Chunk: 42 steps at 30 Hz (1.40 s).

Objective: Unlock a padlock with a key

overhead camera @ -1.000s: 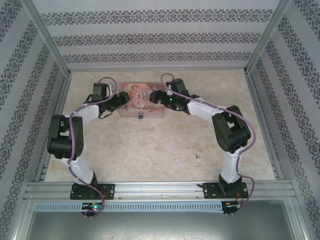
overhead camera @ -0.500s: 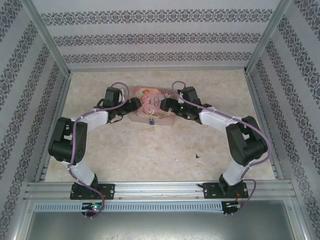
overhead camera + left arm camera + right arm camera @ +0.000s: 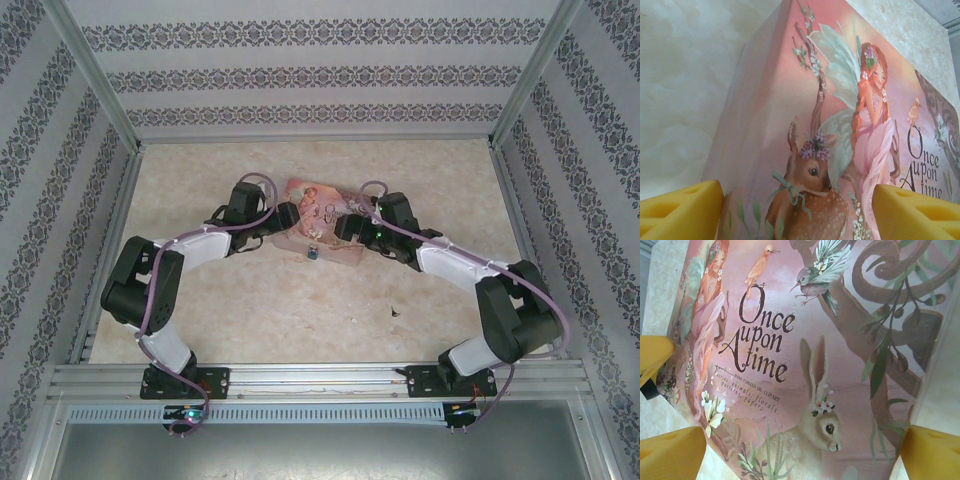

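Pink tin box (image 3: 322,210) is far-centre on the table (image 3: 300,320), skewed, lid up. Padlock (image 3: 313,253): tiny blue body, just beside the box's near long wall, about mid-length, between the two arms.

Left jaws are at the box's left end, right jaws at its right end.

Left wrist view: yellow pads (image 3: 680,210) spread wide, with a box (image 3: 790,125) corner between them and the fairy-and-fawn artwork facing the camera.

Right wrist view: pads (image 3: 670,452) wide apart at the bottom corners, with the "Once upon a time" face of the box (image 3: 805,365) between them.

Both sets straddle the box and the pads sit at its edges. I can't tell whether the left set is actually clamped on it or just bracketing it; the right set is open, just bracketing it.

Small dark speck (image 3: 393,313) on the table, well apart, near-right of the box.
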Available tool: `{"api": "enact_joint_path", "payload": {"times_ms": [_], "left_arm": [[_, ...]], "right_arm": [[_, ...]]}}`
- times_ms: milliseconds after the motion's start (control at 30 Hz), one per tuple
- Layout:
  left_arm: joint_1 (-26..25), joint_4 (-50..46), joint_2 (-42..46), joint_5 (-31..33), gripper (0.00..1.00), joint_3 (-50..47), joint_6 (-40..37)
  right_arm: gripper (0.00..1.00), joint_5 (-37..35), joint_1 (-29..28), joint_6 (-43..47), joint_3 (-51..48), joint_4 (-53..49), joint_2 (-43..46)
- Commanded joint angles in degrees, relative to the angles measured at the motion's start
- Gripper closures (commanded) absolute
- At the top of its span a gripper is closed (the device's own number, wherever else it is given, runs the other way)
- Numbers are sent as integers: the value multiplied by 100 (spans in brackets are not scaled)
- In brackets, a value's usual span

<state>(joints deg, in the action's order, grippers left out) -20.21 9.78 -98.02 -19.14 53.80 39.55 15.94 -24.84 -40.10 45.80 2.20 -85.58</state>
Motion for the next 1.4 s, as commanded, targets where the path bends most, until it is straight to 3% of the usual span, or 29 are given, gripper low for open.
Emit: {"api": "enact_joint_path", "payload": {"times_ms": [0,133,433,833,1100,1200,1367], "left_arm": [[-587,0,-84,-886,22,-198,369],[-607,-19,-21,-775,21,-172,361],[-597,-900,396,-315,7,138,-48],[-385,-1958,1642,429,3,101,-577],[-422,-1087,2651,384,5,-1030,86],[-536,-761,2844,369,5,-1433,389],[-663,-550,2956,547,6,-1660,493]], "right_arm": [[2,585,-96,19,-238,227,148],[2,585,4,61,-361,147,311],[2,368,547,594,-431,-705,891],[4,-76,920,1434,-339,-3155,2346],[17,113,858,897,-801,-4827,3313],[19,-112,450,411,-889,-4943,3543],[21,1,427,-479,-1294,-4852,3444]]}}
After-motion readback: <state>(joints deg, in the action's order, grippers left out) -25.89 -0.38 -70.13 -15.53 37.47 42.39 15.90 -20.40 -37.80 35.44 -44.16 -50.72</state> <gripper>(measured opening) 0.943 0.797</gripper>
